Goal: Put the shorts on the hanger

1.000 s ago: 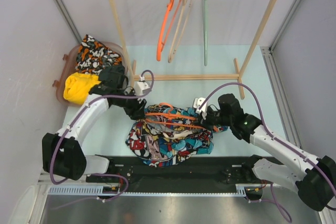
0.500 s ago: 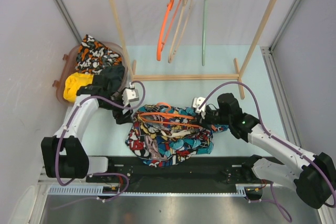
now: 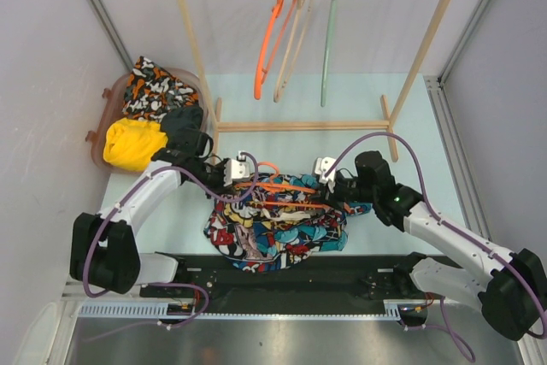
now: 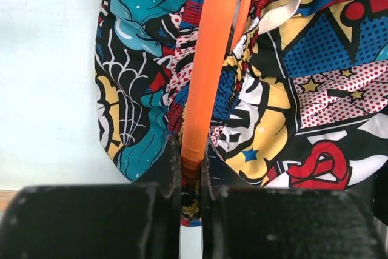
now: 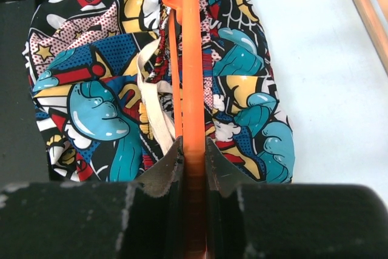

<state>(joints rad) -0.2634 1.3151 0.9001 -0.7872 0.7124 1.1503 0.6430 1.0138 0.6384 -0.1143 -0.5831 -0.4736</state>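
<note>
The comic-print shorts (image 3: 275, 226) lie crumpled on the table between the arms. The thin orange hanger (image 3: 278, 185) lies across their top edge. At its left end, my left gripper (image 3: 242, 171) is shut on the rod. My right gripper (image 3: 333, 182) is shut on the right end. In the left wrist view the hanger's rod (image 4: 212, 59) runs up from my gripper (image 4: 191, 151) over the shorts (image 4: 303, 89). In the right wrist view the hanger (image 5: 193, 59) sits between the jaws of my gripper (image 5: 194, 150), with the shorts (image 5: 91, 107) and their pale drawstring (image 5: 153, 104) beneath.
A wooden clothes rack (image 3: 192, 49) stands at the back with a thick orange hanger (image 3: 270, 40), a beige hanger (image 3: 294, 36) and a pale green hanger (image 3: 326, 53). A basket (image 3: 98, 138) at the left holds a patterned garment (image 3: 154, 91) and a yellow garment (image 3: 132, 143).
My left gripper, open and drawn back to the left half a second ago, has moved right onto the hanger's left end and shut on it. The right gripper kept its hold.
</note>
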